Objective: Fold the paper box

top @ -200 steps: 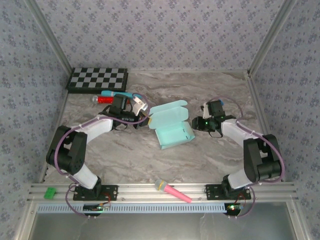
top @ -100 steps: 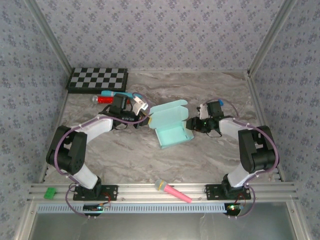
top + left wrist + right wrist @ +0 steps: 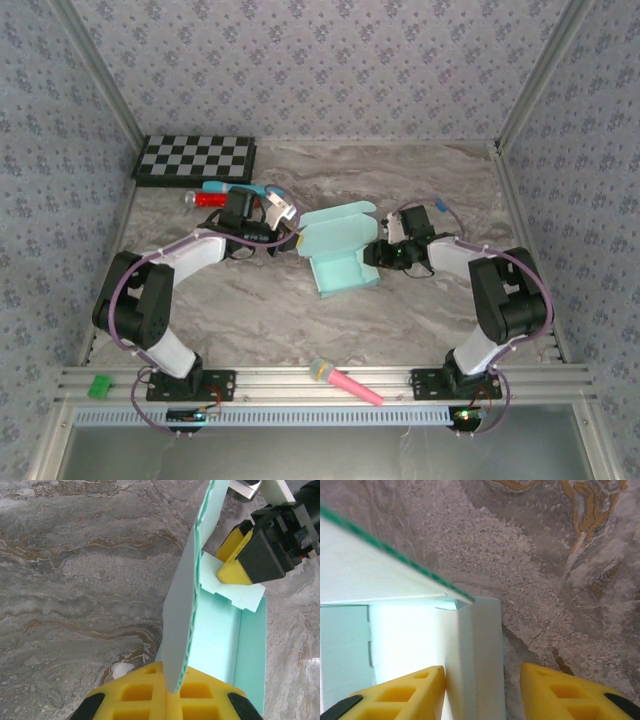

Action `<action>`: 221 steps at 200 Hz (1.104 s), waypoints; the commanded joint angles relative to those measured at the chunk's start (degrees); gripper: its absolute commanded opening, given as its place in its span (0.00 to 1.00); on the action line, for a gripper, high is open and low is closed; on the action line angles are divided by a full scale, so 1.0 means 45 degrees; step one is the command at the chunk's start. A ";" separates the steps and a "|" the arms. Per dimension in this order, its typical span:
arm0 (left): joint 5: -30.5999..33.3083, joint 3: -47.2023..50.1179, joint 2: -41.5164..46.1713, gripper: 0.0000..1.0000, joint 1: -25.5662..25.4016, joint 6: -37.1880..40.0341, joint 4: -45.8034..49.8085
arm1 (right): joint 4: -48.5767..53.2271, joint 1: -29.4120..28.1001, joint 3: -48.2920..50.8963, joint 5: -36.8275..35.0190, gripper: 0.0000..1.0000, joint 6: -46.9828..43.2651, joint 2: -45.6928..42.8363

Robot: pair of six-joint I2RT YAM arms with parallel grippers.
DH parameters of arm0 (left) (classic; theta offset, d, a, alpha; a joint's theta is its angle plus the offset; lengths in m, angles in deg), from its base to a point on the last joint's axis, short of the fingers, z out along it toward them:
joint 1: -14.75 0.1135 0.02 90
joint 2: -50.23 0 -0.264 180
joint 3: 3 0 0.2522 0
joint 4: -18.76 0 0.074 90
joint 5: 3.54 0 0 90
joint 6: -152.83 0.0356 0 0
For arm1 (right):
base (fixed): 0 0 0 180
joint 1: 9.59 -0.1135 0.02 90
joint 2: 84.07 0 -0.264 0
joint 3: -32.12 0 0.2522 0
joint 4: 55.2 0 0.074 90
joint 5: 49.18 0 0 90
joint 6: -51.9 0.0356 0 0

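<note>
Clenched jaws first: from above, the left gripper (image 3: 295, 238) is pinched on the left edge of the paper box (image 3: 345, 268), whose lid stands up behind its open tray. The right gripper (image 3: 376, 252) meets the box's right end; whether its jaws are parted cannot be told from this height. The box lies on the marble table (image 3: 300, 325) between the two grippers. A checkerboard (image 3: 196, 160) sits well behind and left of the box, a red and blue object (image 3: 215, 195) lies between the two, and a pink toy microphone (image 3: 345, 382) rests well in front of the box on the rail. At the left wrist, the yellow pads (image 3: 145, 695) of the left gripper (image 3: 172, 694) are pressed together on the lid's thin edge, so the card of the box (image 3: 215, 640) rises upright from between them. At the box's far end the right gripper (image 3: 234, 555) touches a folded tab (image 3: 239, 594). At the right wrist, the right gripper (image 3: 482, 686) has its jaws released and apart, its yellow fingers (image 3: 405, 690) astride the end wall of the box (image 3: 480, 640): one inside the tray, the other outside over the table (image 3: 560, 555).
</note>
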 commanded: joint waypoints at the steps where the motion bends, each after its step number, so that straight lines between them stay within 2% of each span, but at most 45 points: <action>1: -0.0077 -0.0414 -0.0105 0.00 0.0049 -0.0132 -0.0075 | 0.0866 -0.0420 -0.0164 -0.1719 0.45 -0.0132 -0.0107; 38: 0.0085 -0.0455 -0.0098 0.00 0.0055 -0.0093 -0.0014 | 0.1467 -0.0930 -0.0303 -0.3314 0.43 -0.0321 -0.0532; 88: 0.0216 -0.0526 -0.0125 0.00 0.0084 -0.0053 -0.0011 | 0.2553 -0.1548 -0.0731 -0.4352 0.39 -0.0904 -0.0394; 221: 0.0255 -0.0733 -0.0389 0.00 0.0123 -0.0113 -0.0006 | 0.3219 -0.1859 -0.0847 -0.4493 0.40 -0.1325 -0.0099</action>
